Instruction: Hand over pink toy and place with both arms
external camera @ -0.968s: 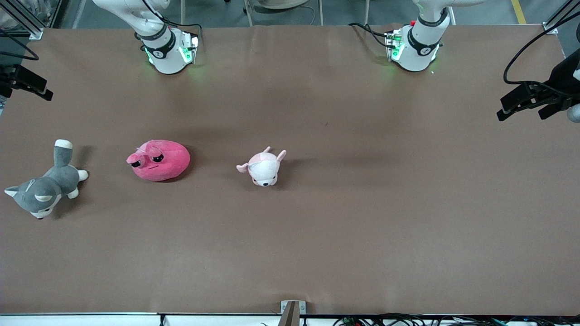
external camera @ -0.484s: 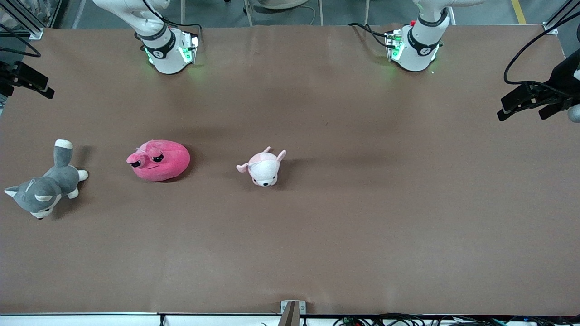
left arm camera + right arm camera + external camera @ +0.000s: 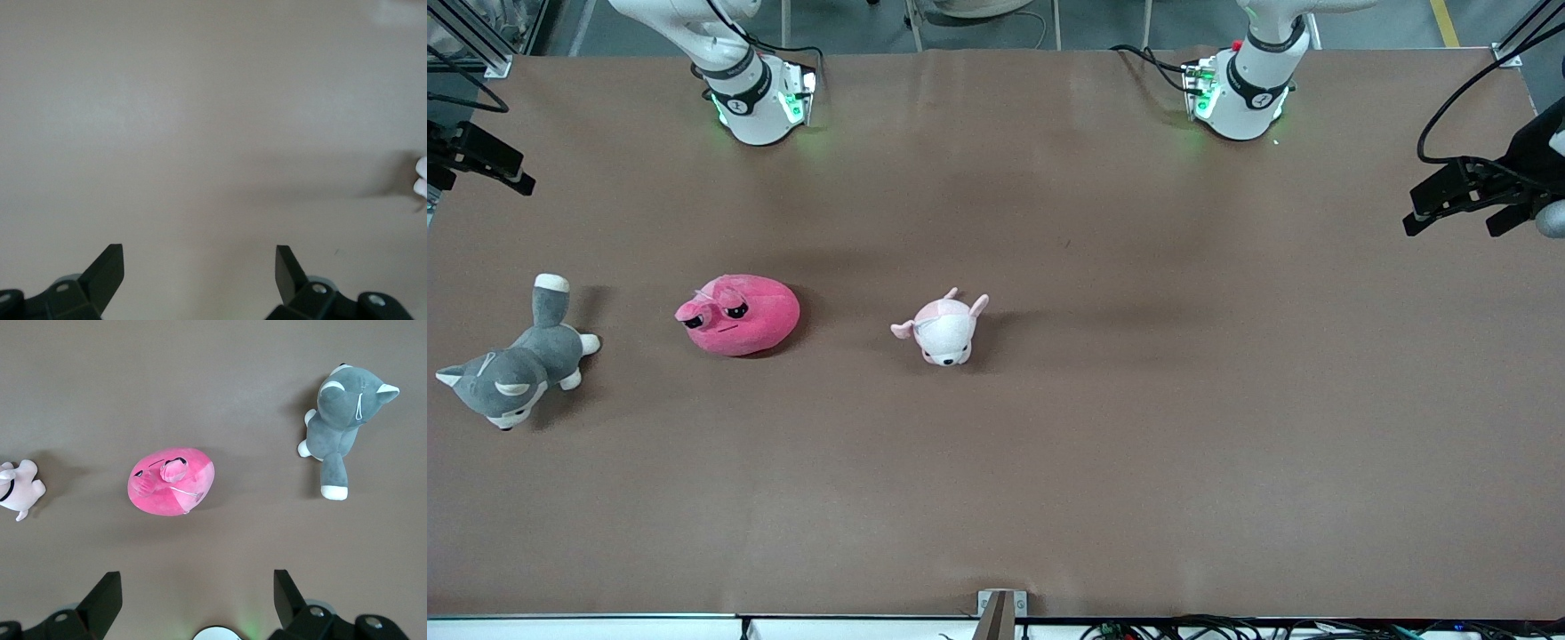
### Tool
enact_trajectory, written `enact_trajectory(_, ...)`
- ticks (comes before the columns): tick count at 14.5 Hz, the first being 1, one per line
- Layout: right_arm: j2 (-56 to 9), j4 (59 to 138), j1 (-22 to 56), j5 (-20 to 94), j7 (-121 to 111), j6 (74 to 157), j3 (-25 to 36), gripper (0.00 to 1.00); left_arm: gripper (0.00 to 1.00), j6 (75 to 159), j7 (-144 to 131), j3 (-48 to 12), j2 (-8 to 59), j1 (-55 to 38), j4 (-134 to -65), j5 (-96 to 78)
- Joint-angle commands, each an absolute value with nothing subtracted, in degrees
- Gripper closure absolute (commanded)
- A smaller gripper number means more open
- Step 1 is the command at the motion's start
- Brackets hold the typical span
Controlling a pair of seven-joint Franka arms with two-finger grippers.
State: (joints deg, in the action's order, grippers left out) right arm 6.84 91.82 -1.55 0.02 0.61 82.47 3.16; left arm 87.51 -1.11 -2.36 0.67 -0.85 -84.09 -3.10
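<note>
Nothing had shifted: the pink toy (image 3: 738, 315) lay on the surface (image 3: 1138, 427), both the left gripper (image 3: 200, 277) and right gripper (image 3: 198, 599) spread, empty.

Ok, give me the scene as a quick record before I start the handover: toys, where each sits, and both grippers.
bright pink plush toy: on table, between the other two toys
pale pink plush: beside it, toward the left arm's end
grey plush cat: on its side, at the right arm's end, slightly nearer the front camera
left gripper: open, over bare table
right gripper: open, high above the bright pink toy
toys held: none
</note>
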Motion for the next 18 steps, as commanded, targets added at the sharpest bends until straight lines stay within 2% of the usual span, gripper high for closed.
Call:
enact_trajectory(1,8.5,93.7,-1.5,0.9,0.2,83.1,3.3,0.00,0.00,86.7,0.6,-2.7,0.5,-0.4,-83.6,-1.8)
enact_trajectory(5,8.3,93.2,-1.4,0.4,0.2,82.8,3.1,0.00,0.00,84.5,0.4,-2.7,0.4,-0.4,-83.8,-1.8)
enact_trajectory(18,7.6,91.0,-1.4,0.2,0.9,82.6,3.0,0.00,0.00,84.6,0.4,-2.6,0.5,-0.4,-83.8,-1.8)
